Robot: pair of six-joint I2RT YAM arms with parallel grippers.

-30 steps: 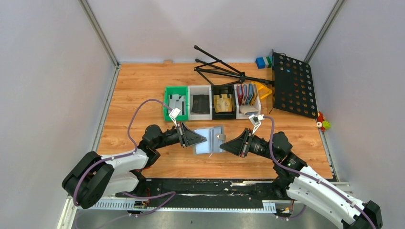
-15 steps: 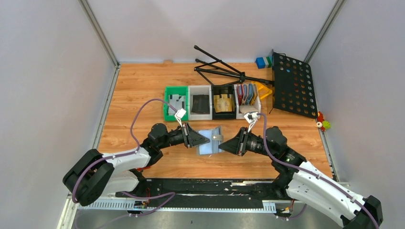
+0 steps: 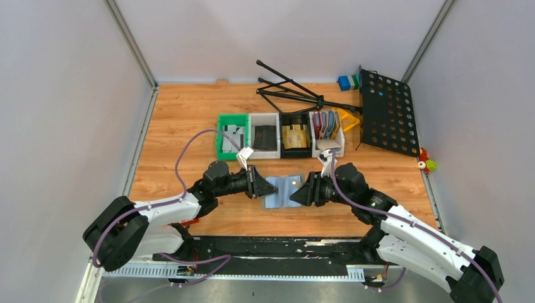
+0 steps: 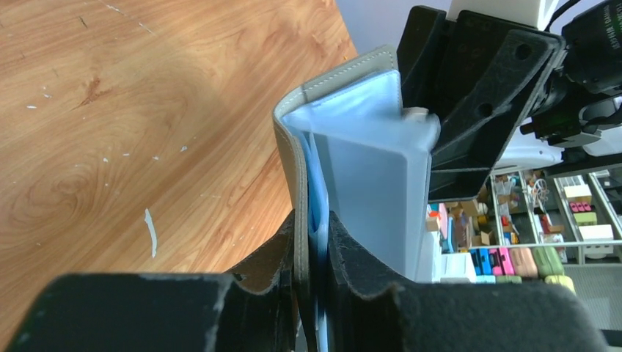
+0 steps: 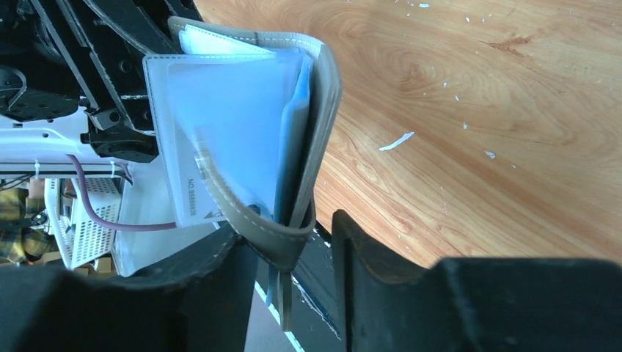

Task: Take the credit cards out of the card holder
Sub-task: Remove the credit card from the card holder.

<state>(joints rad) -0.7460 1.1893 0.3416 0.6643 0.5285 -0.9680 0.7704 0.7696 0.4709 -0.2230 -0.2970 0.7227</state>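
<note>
Half-folded card holder point(image 3: 282, 191) just in front of bin row point(image 3: 265, 136), left hand point(image 4: 314, 246) pinching 1 edge, right hand point(image 5: 293, 249) parted loosely around other. Risk: 1-sided grip, holder sagging shut, credit cards point(image 5: 220, 147) stuck inside.

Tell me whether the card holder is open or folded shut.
Partly open: the card holder is bent in a curve, its pale inner pockets showing.
</note>
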